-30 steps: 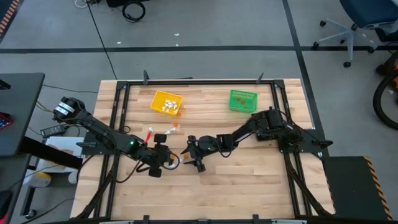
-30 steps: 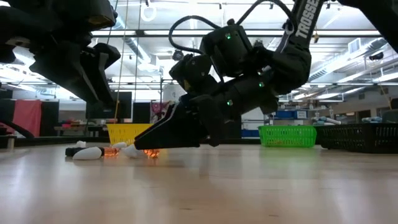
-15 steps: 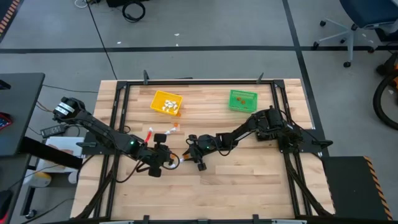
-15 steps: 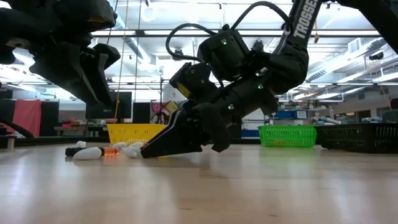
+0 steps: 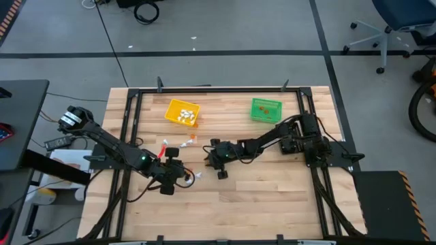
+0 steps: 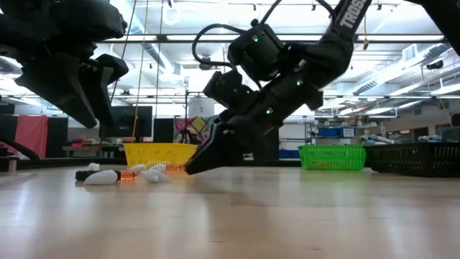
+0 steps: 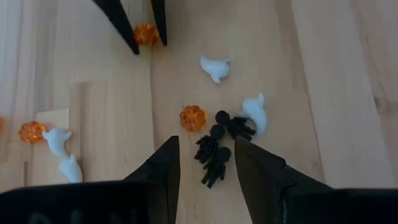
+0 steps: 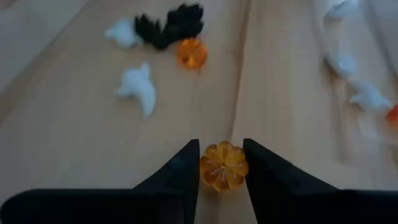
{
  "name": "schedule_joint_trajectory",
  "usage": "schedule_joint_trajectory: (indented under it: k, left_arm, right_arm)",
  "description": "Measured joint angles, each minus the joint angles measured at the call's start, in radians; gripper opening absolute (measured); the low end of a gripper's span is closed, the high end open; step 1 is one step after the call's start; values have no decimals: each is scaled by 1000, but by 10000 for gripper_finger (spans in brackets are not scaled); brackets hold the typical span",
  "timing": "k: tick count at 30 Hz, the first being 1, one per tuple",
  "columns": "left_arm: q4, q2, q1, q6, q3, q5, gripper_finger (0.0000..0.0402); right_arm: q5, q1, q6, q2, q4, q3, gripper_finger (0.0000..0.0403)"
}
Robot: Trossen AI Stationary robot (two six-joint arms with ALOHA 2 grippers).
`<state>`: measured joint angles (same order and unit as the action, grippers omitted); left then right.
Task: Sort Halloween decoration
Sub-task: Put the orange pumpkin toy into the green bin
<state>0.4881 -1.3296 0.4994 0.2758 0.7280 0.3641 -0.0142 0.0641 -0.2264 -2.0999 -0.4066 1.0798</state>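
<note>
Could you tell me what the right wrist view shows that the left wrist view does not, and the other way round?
Only the right wrist view shows the right gripper close up, shut on an orange pumpkin, so the grip is clear.

Only the left wrist view shows the left gripper open above the black spiders, not touching them.

Both show the same scatter on the wooden table: white ghosts, a loose orange pumpkin beside the spiders, and the held pumpkin, which in the left wrist view sits between the other arm's fingers.
</note>
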Motion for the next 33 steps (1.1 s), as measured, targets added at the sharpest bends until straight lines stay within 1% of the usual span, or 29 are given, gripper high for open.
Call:
schedule_joint_trajectory:
  k: [4,9,12,15,17,19,21,23,25,29,33]
  left_arm:
    - [1,0,-1,22,0,0,128]
    - [2,0,0,24,0,1,128]
    - [0,0,0,24,0,1,128]
    - [-6,0,0,21,0,1,128]
    - [-6,0,0,20,0,1,128]
    - [-6,0,0,20,0,1,128]
    - [-6,0,0,20,0,1,128]
    - [-5,0,0,20,0,1,128]
    - [-6,0,0,19,0,1,128]
    - [-5,0,0,17,0,2,128]
    - [-4,0,0,17,0,2,128]
  right_arm:
    - [79,-7,-37,76,175,-1,116]
    - [254,-20,-76,198,407,0,115]
    - [406,-34,-59,279,554,0,115]
    - [619,-65,45,354,703,0,115]
    - [703,-98,134,401,805,0,116]
    - [716,-142,235,439,905,0,118]
    - [697,-196,325,463,1002,0,120]
    - [683,-254,384,482,1055,-12,120]
    - [662,-309,410,495,1069,-33,121]
    - [549,-408,418,498,1067,-62,122]
    - [508,-483,425,499,1054,-84,123]
